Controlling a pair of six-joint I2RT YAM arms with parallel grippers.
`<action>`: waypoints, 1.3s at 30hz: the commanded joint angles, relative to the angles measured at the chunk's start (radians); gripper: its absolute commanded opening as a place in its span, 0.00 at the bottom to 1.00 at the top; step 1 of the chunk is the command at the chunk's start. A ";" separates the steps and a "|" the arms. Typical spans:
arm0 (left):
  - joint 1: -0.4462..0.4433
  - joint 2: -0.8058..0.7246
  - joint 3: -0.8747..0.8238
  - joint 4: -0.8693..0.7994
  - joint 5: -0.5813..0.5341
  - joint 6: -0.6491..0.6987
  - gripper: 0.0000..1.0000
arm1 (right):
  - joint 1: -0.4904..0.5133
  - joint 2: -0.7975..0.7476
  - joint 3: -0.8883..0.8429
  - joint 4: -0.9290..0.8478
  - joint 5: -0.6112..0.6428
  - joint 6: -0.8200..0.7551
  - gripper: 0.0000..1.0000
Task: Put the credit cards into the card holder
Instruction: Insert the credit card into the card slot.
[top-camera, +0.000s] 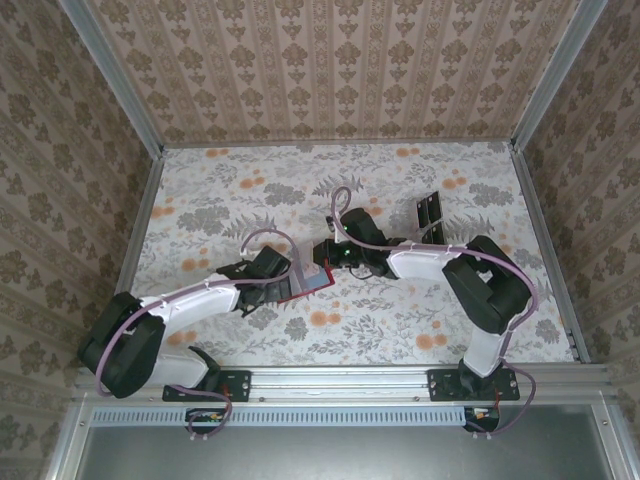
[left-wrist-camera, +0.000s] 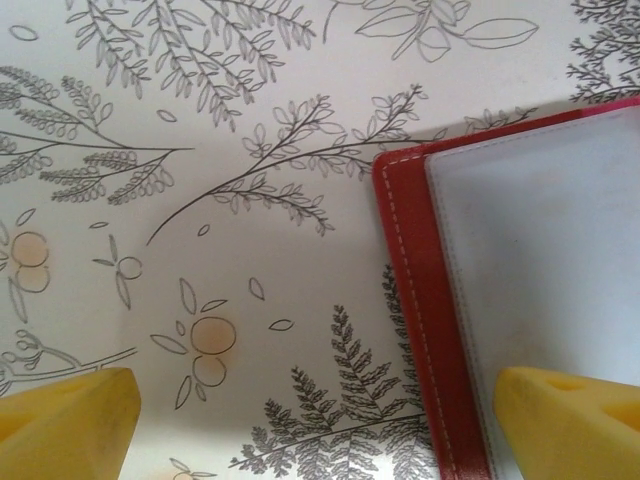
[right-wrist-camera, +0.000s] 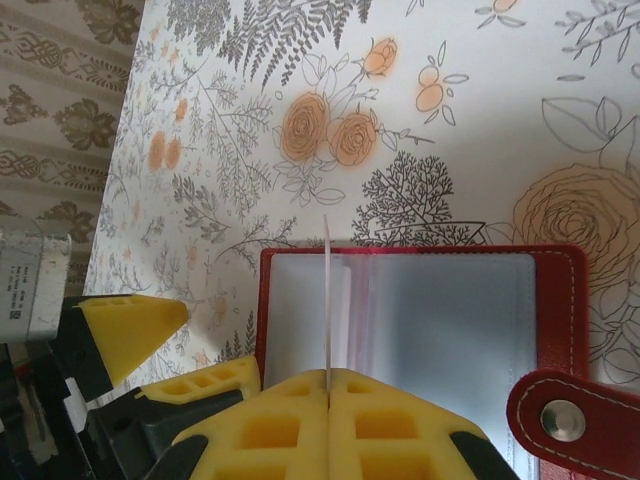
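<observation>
Here the right end effector (right-wrist-camera: 328, 380) pinches a card (right-wrist-camera: 326, 300) above the holder (right-wrist-camera: 558, 300).

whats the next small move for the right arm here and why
Probably ease the right gripper down so the credit card meets a clear pocket edge-first. It is shut on the card, held on edge over the open card holder, apparently not yet in a pocket. The left gripper stands open, one finger over the holder.

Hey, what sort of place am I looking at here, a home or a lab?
Probably a robot test booth, not a home: wallpapered panels in metal framing, a floral-covered table, and left arm and right arm bolted to a rail.
</observation>
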 joint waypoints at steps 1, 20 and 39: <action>-0.006 0.001 -0.005 -0.055 -0.042 -0.048 1.00 | 0.007 0.024 -0.026 0.091 -0.042 0.027 0.00; -0.006 0.022 -0.031 -0.059 -0.038 -0.073 1.00 | 0.016 0.128 -0.047 0.224 -0.038 0.048 0.00; -0.007 0.024 -0.044 -0.041 -0.031 -0.075 1.00 | 0.032 0.145 -0.055 0.262 -0.049 0.084 0.00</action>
